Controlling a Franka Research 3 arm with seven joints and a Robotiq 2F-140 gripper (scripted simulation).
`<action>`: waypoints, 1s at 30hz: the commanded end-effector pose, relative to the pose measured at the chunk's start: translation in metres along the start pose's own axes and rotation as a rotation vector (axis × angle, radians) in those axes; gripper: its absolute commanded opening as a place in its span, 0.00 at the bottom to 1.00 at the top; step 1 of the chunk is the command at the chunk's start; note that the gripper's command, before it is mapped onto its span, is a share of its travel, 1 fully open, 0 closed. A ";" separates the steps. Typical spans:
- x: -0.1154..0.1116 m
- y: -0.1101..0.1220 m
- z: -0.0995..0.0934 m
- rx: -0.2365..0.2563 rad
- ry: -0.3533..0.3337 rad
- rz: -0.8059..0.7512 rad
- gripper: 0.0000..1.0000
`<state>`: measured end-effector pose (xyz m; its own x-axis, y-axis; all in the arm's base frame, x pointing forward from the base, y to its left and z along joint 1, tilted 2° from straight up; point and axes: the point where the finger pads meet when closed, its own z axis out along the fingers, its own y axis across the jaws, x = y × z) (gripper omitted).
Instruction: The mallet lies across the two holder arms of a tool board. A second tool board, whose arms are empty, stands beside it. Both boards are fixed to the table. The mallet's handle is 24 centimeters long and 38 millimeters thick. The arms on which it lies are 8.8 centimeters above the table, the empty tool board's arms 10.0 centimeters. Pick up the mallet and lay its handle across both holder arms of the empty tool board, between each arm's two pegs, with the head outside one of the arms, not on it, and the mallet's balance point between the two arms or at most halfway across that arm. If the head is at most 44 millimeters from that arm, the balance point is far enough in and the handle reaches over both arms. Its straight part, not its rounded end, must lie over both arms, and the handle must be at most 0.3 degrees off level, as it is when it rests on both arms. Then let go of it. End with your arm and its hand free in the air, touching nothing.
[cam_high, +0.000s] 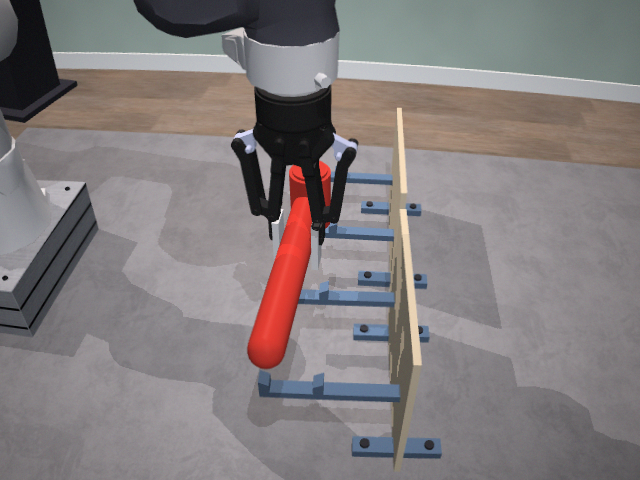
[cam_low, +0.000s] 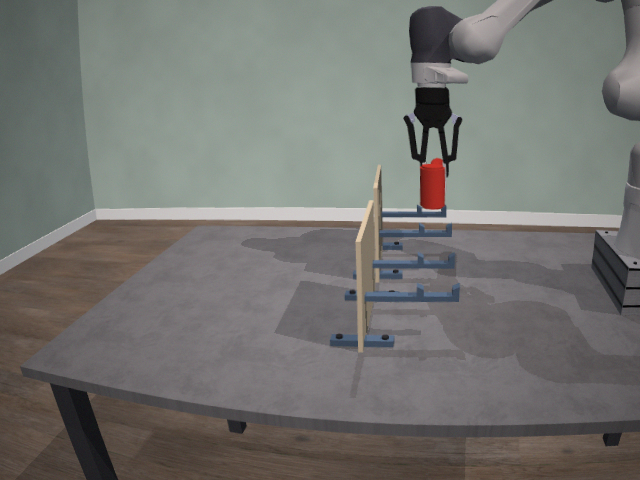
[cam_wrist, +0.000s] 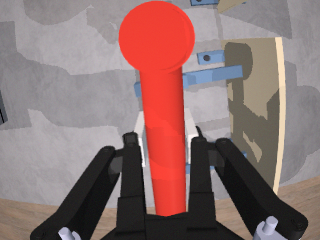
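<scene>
Gripper (cam_high: 293, 238) hangs straight down from the wrist, fingers clamped on the handle of the red mallet (cam_high: 281, 279). Grip sits on the handle near the head end; the head (cam_low: 432, 186) lies just ahead of the fingers, as the wrist view shows, the long free end of the handle runs back under the palm.

Mallet is carried in the air, well above the table (cam_low: 155, 320) and touching no arm.

Two tan tool boards stand edge to edge off to one side of the gripper: far board (cam_high: 399, 155), near board (cam_high: 408, 310). Each carries two blue holder arms reaching out toward the tool. Which board is the empty target cannot be told from the boards themselves; judged by where the handle points, likely the near one.

Key relation: handle's long axis runs along the row of arms, crossing them roughly square. In the top view the rounded tip appears between the near board's two arms, first arm (cam_high: 346, 296) and last arm (cam_high: 330, 388), but it is high, so the true overlap cannot be told.

Judgement: carry on along the handle's own axis, then descend between the pegs.
</scene>
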<state>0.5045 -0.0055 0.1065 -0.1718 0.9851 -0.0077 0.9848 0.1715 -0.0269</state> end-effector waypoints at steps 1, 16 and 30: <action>-0.001 0.000 -0.003 0.000 -0.019 -0.056 0.00; -0.001 0.000 -0.004 0.003 -0.020 -0.112 0.00; -0.002 0.000 -0.001 0.003 -0.020 -0.112 0.00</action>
<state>0.5023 -0.0070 0.1066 -0.2732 0.9617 -0.0219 0.9615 0.2722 -0.0378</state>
